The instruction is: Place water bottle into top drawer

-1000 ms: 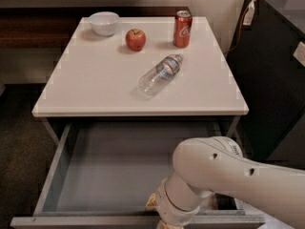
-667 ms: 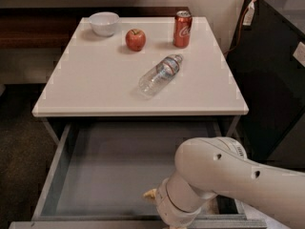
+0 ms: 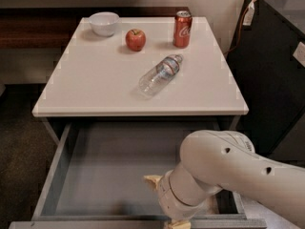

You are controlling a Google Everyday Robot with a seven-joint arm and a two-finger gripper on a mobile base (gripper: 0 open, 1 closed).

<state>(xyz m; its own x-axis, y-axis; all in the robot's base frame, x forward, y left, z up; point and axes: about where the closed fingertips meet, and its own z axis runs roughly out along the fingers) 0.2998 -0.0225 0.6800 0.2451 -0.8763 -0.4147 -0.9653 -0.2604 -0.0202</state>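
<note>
A white table (image 3: 90, 82) stands in the middle, and under its front edge the top drawer (image 3: 53, 175) is pulled out, so its shallow grey inside is open to the view from above. On the far left corner of the table there is a white bowl (image 3: 104, 23), standing upright. Just to the right of it, a little nearer to the front, sits a red apple (image 3: 136, 39) with its stem up. Further right, about in the middle of the table, the water bottle (image 3: 160, 74) lies on its side; it is clear and ribbed, and its cap end points toward the far right while its base points toward the front left. It rests on the table top and not in the drawer. Behind its cap end, near but apart from it, a red soda can (image 3: 182, 28) stands upright close to the far right corner. Low in the view, over the front right part of the drawer, the gripper (image 3: 162, 194) is mostly hidden behind the thick white arm (image 3: 238, 168), and only small tan parts of it show, so one cannot tell if it is apart or together; it is well apart from the bottle. At the far right stands a dark cabinet (image 3: 276, 70)
</note>
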